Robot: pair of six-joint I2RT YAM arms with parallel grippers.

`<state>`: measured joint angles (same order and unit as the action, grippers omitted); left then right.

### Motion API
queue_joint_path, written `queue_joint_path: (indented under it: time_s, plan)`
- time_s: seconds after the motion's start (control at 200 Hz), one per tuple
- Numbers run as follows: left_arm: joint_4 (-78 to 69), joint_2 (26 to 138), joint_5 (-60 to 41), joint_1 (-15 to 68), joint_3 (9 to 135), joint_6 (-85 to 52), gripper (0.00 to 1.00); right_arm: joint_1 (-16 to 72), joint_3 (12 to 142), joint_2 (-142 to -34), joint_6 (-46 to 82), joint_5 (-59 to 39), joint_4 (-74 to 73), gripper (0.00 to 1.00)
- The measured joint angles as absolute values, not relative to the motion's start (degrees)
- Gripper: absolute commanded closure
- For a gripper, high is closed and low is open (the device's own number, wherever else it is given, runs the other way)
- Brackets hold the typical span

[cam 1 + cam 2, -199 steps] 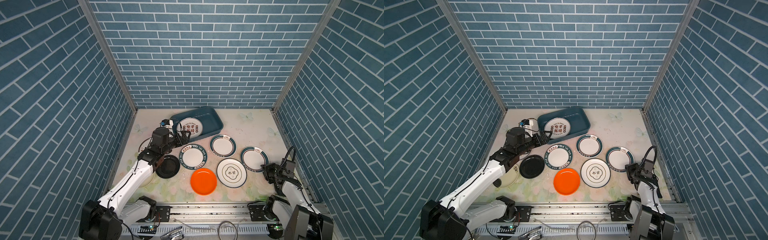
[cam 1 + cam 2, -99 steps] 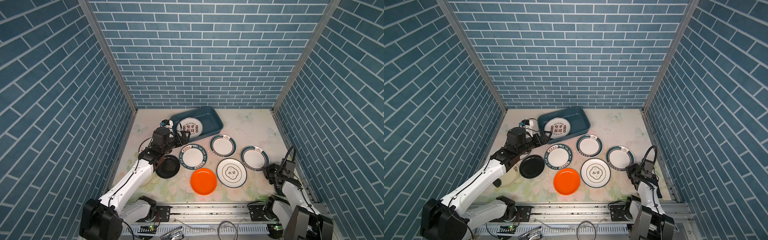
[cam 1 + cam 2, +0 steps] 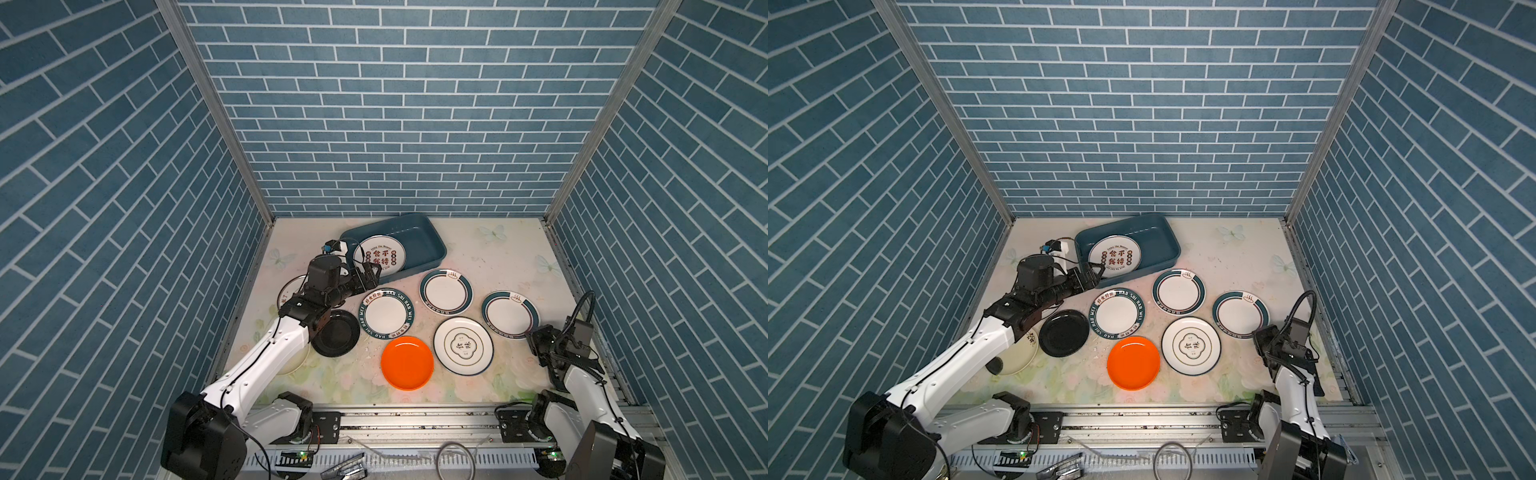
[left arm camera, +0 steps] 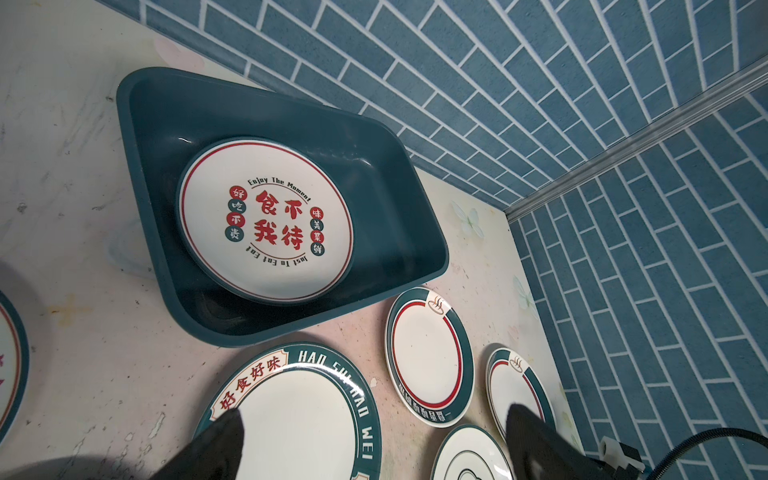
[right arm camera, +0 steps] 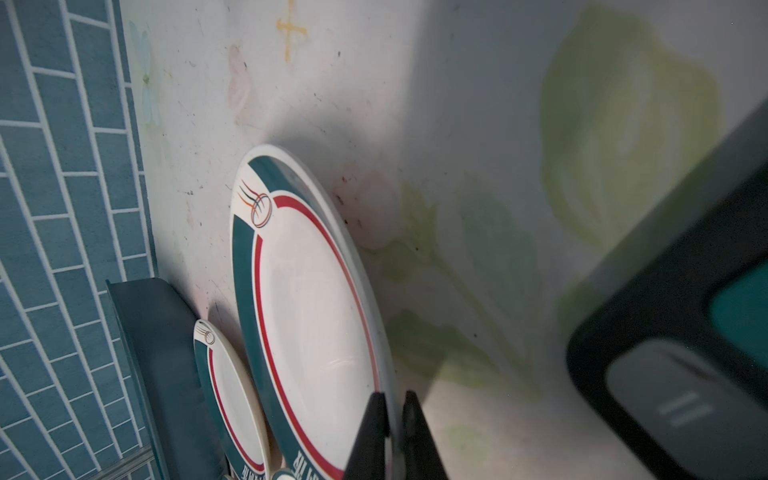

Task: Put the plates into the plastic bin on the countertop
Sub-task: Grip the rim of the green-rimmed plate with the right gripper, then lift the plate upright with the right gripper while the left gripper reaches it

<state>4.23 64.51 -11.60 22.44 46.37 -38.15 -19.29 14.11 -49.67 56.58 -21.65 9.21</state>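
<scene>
Task barely started: one plate in, the rest out. The bin (image 3: 415, 237) holds a single red-character plate (image 3: 380, 259), flat at the end nearest the left pincer (image 3: 371, 277). The bin sits just ahead of that pincer's tips. Left pincer is released, jaws wide and empty, hovering over the lettered plate (image 4: 299, 415).

Right pincer (image 5: 393, 397) is clenched on the near rim of a teal-rimmed plate (image 3: 510, 314), the rim pinched between its two black jaws. Cannot tell if that plate is off the countertop (image 3: 498, 257) yet. The bin is well apart from this pincer, beyond the other plates.

Left to move, by my count: eight.
- The pinched plate and the lettered plate.
- Past the right pincer toward the bin: a second teal plate (image 3: 445, 291).
- Beside the pinched plate: a clover plate (image 3: 463, 345), then an orange plate (image 3: 407, 363).
- Behind the left pincer: a black plate (image 3: 336, 333), a cream plate (image 3: 1017, 353) and a half-hidden plate (image 3: 293, 286), the last two partly under the arm.

Plates are round, shallow, glossy and hard-looking, with thin raised rims; material unclear. The bin is smooth dark teal plastic with rounded corners and sloped walls. The countertop is matte, floral-printed and scuffed.
</scene>
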Motion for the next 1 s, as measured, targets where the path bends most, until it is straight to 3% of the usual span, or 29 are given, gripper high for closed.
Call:
queue_joint_path:
  time_s: [0.405, 1.0]
  plan:
    - [4.2, 66.0, -10.0, 22.4, 46.3, -37.7, 0.00, -19.4, 14.9, -46.4, 56.5, -22.0, 11.6, 1.00]
    - [0.9, 68.3, -10.6, 22.4, 43.2, -36.7, 0.00, -19.5, 16.6, -33.6, 56.5, -22.6, 19.6, 1.00]
